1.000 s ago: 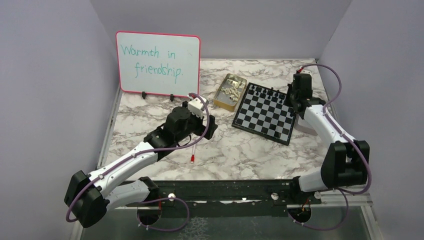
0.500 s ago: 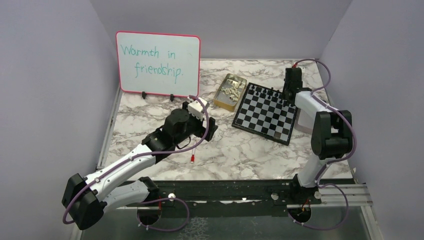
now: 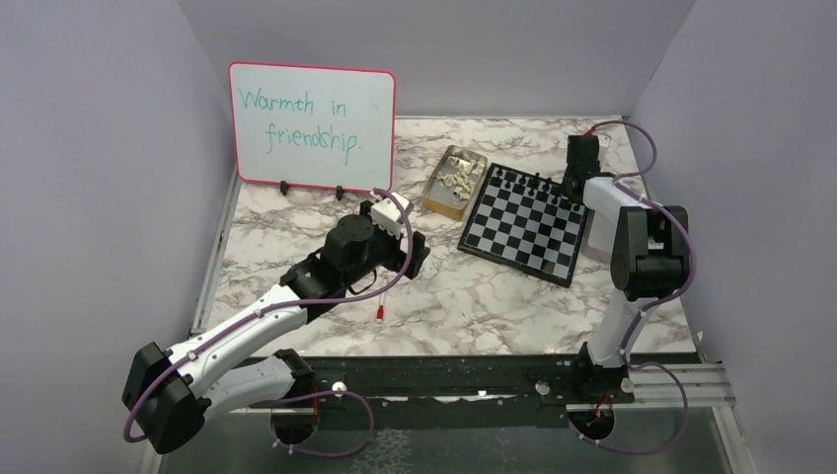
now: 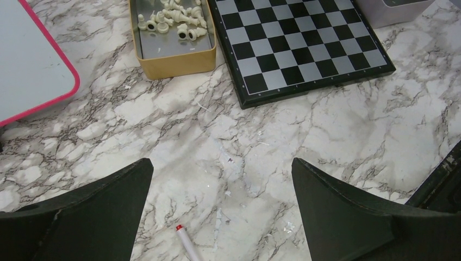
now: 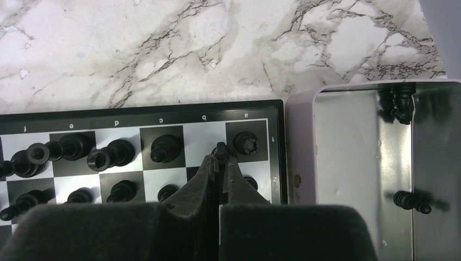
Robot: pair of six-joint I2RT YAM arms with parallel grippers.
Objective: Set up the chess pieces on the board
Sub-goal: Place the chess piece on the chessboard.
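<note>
The board [image 3: 523, 232] lies right of centre, with black chess pieces [image 3: 518, 181] in its two far rows. In the right wrist view those pieces [image 5: 163, 148] stand on the board [image 5: 136, 120]. My right gripper [image 5: 220, 157] is shut on a black piece [image 5: 220, 148], whose tip shows just over the square beside the corner piece. From above, the right gripper [image 3: 572, 190] hangs at the board's far right corner. Cream pieces [image 4: 174, 19] lie in a gold tin [image 4: 176, 60]. My left gripper [image 4: 222, 163] is open over bare marble, left of the board [image 4: 304, 49].
A lilac tin [image 5: 353, 163] touching the board's right edge holds two black pieces [image 5: 413, 201]. A pink-framed whiteboard [image 3: 311, 123] stands at the back left. A red-tipped marker [image 4: 187, 244] lies under the left gripper. Purple walls close in the sides.
The right arm has come down at the board's far right corner. The left arm shifted only slightly.
</note>
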